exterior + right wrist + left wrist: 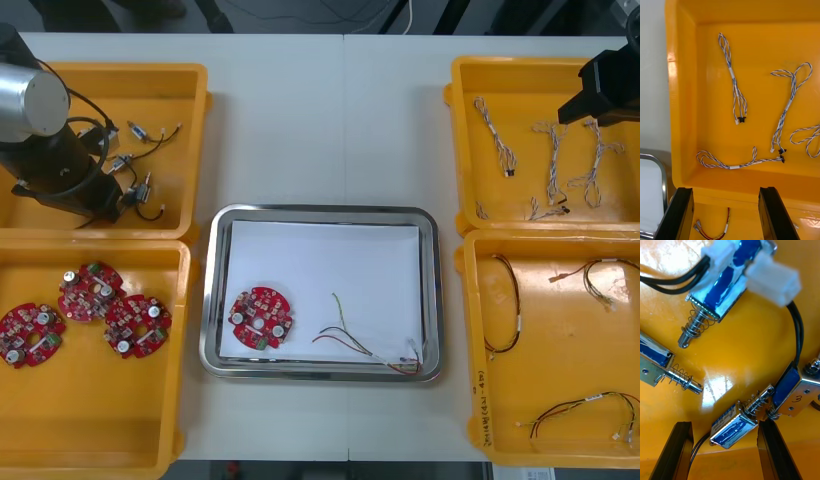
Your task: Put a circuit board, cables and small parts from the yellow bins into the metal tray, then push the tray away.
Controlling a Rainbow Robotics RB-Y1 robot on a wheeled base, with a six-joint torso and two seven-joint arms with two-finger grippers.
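Note:
My left gripper [725,424] is low inside the far left yellow bin [190,110], open, among several small metal parts. One small metal part [732,426] with a blue body and a spring lies between the fingers, close to one finger and apart from the other. My right gripper [725,189] hangs open over the far right yellow bin [460,130]; twisted blue and white cables [733,84] lie on that bin's floor beyond the fingers. The metal tray [225,225] holds a red circuit board [261,318] and a red and yellow cable [375,352].
Three red circuit boards [90,292] lie in the near left bin. The near right bin [475,400] holds black cables [505,305] and red and yellow cables [580,408]. My left arm [55,160] leans over the far left bin.

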